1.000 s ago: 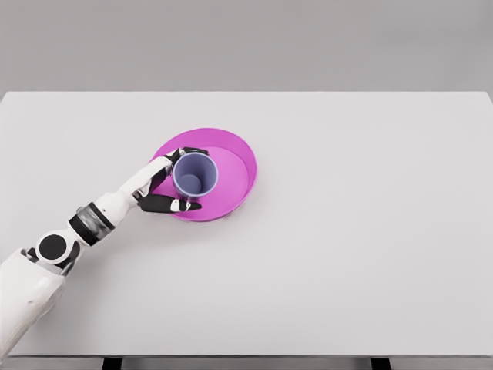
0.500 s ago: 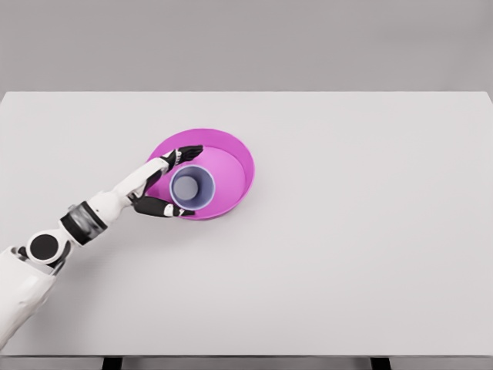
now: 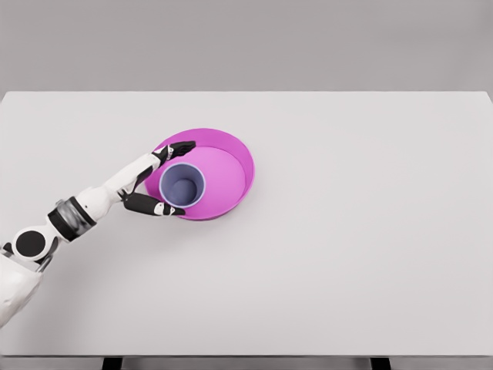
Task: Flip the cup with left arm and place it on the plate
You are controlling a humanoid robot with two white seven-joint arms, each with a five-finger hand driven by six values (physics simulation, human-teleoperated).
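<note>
The cup (image 3: pixel 182 185) stands mouth-up on the plate (image 3: pixel 231 158), left of the table's (image 3: pixel 370 231) centre. The left hand (image 3: pixel 158 179) brackets it with spread fingers, apparently released. Only withdrawal seems left.

1 head camera looks steeply down across the whole white table (image 3: pixel 347 254) from its near edge.

A lavender cup (image 3: pixel 182 186) stands upright, mouth up, in the left part of a magenta plate (image 3: pixel 227 166) on the white desk (image 3: pixel 347 231), the left robot hand (image 3: pixel 154 181) spread beside it.
</note>
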